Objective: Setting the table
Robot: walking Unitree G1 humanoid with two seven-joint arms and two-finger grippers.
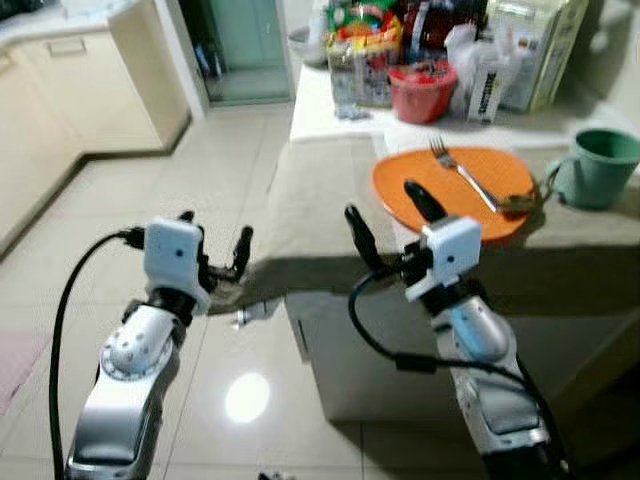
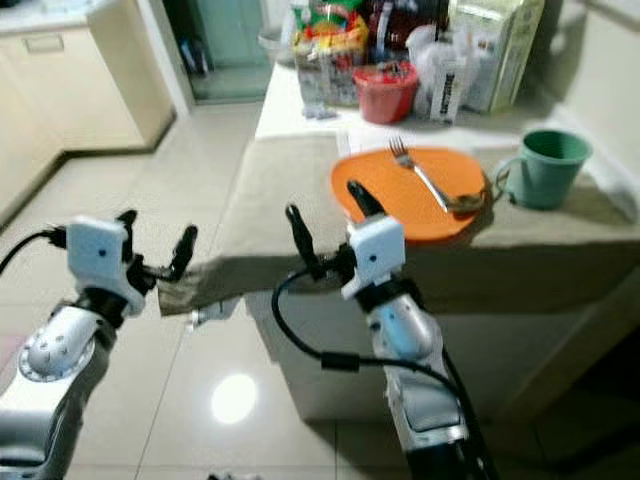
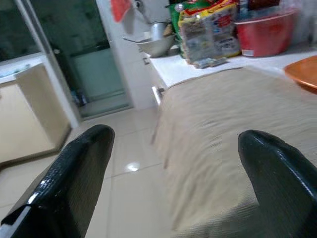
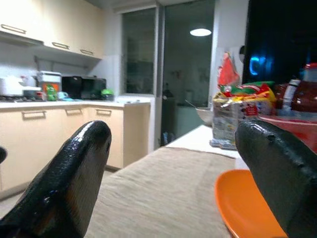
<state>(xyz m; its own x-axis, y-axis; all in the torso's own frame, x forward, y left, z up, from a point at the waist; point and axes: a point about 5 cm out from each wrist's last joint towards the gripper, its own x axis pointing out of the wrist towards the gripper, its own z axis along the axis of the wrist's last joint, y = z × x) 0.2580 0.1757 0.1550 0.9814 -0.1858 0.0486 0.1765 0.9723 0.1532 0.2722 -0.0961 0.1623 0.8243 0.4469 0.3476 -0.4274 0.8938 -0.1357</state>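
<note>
Fingers of both grippers stand apart and hold nothing: left gripper hangs beyond the counter edge, right gripper hovers over the cloth just short of the orange plate. Count: one plate, one fork lying across it, one green mug beside it. Recommended: bring the right gripper low over the fork handle, clear of the plate rim, before closing.

An orange plate on the beige-clothed table carries a fork laid diagonally.
</note>
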